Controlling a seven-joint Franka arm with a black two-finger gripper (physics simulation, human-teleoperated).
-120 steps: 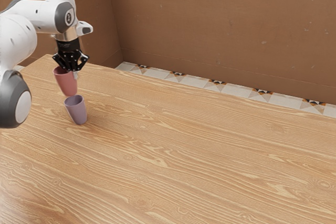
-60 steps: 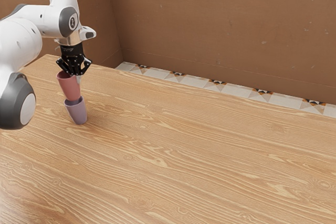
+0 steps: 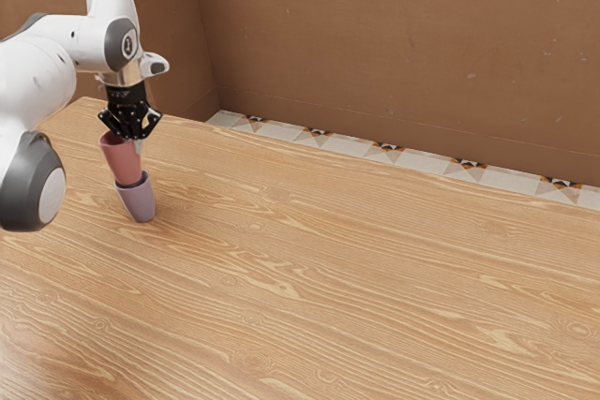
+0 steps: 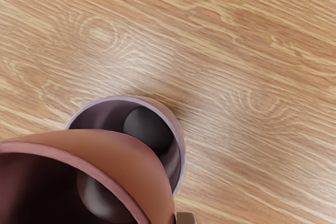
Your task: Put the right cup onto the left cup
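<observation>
- You face a wood-grained table (image 3: 356, 259), brown walls (image 3: 394, 44), tiled floor (image 3: 337, 142).
- Two cups: your one gripper (image 3: 132, 140) grasps the pink cup (image 3: 122, 162), lower end inside the purple cup (image 3: 139, 203).

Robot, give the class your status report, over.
Gripper shut on pink cup. Pink cup at purple cup's mouth, not fully nested. No obstacle seen between cups.

Wood-grain table (image 3: 356, 278); purple cup (image 3: 139, 203) standing on it.
</observation>
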